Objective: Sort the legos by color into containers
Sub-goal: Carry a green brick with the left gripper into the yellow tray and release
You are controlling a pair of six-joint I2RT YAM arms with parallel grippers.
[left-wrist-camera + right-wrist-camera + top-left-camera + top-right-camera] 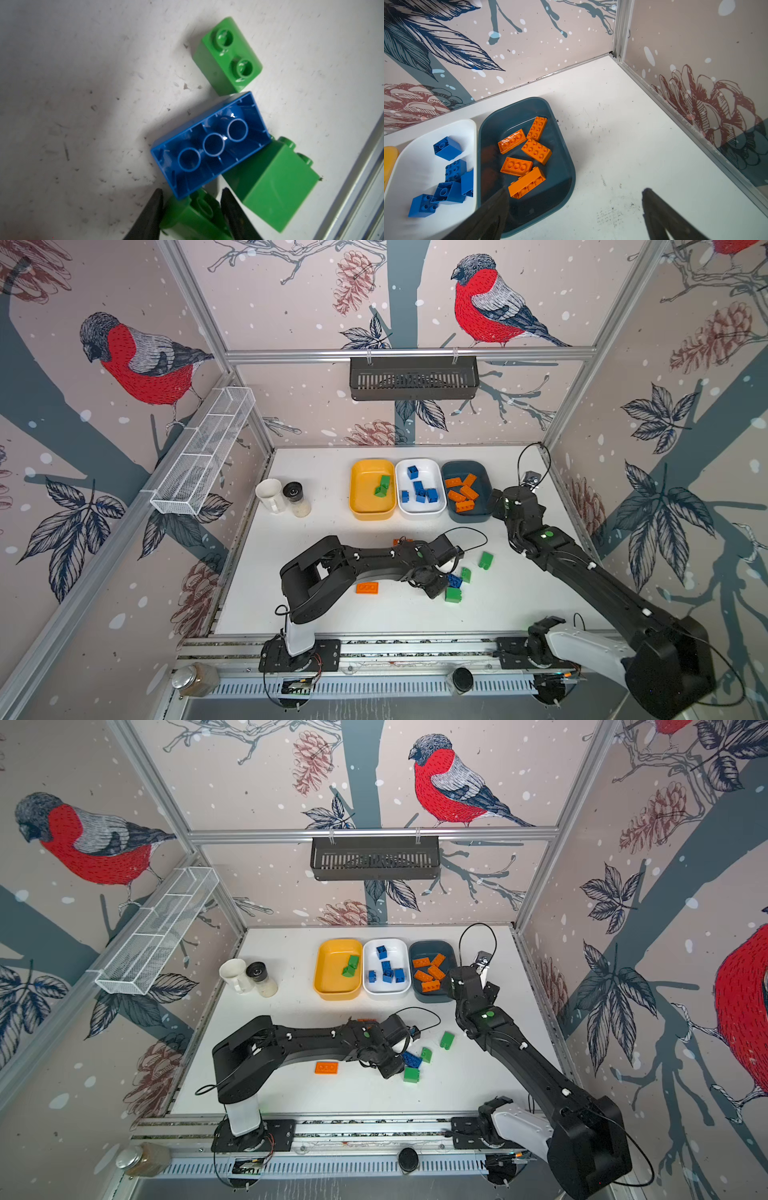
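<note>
Grips a green brick (187,218) between the left fingers (153,218), drawn narrow against its two sides, low on the counter (83,104). Sits in a tight cluster, against an upturned blue brick (209,145), with a big green brick (276,187) touching the blue one and a small green brick (228,56) just beside it. Calls, likely, for a straight lift, so as not to drag the blue one along. Belongs by colour in the yellow tub (372,515), among other green ones; blue to the white tub (419,512), orange to the dark tub (517,110). Holds the right fingers (488,214) spread wide and empty above the dark tub's near rim, seemingly parked out of the left arm's way. Leaves an orange brick (367,588) and a stray green brick (485,560) loose on the counter, not yet sorted.
</note>
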